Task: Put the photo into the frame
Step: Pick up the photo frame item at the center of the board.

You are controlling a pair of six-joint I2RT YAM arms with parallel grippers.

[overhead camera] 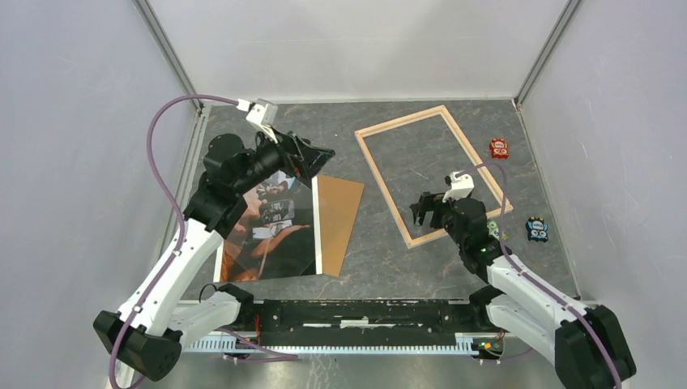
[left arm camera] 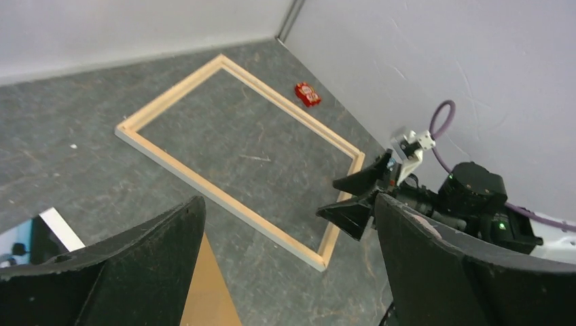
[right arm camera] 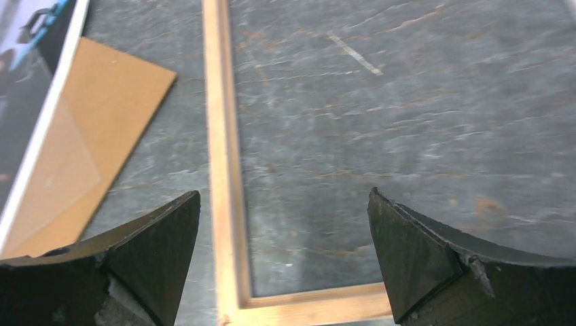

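We find the left gripper (overhead camera: pixel 312 158) with its jaws spread wide and nothing between them; it hangs above the far end of the glossy dark photo print with a white border (overhead camera: pixel 271 235), which lies flat on the left side of the grey stone-patterned table (overhead camera: pixel 364 267), partly hidden under the left arm. In the left wrist view, the two black fingers (left arm camera: pixel 136 272) stand well apart at the bottom corners. The right gripper (overhead camera: pixel 423 209) is likewise parted and carries nothing. In the right wrist view its fingers (right arm camera: pixel 435 258) straddle the near left corner of the large thin rectangular frame of pale wood (right arm camera: pixel 221 136), one finger outside the left rail and the other over the bare table inside; whether they touch the wood we cannot tell. The frame (overhead camera: pixel 384 188) lies flat and at an angle on the right half of the table, well apart from the print, with only table surface showing within its rails. Between the print and the frame lies a plain brown rectangular backing board (overhead camera: pixel 336 215), and the print's white edge runs along the board's left side. A small red toy figure (overhead camera: pixel 499 148) sits just beyond the frame's right rail; a small blue toy figure (overhead camera: pixel 537 229) sits near the right edge of the table.
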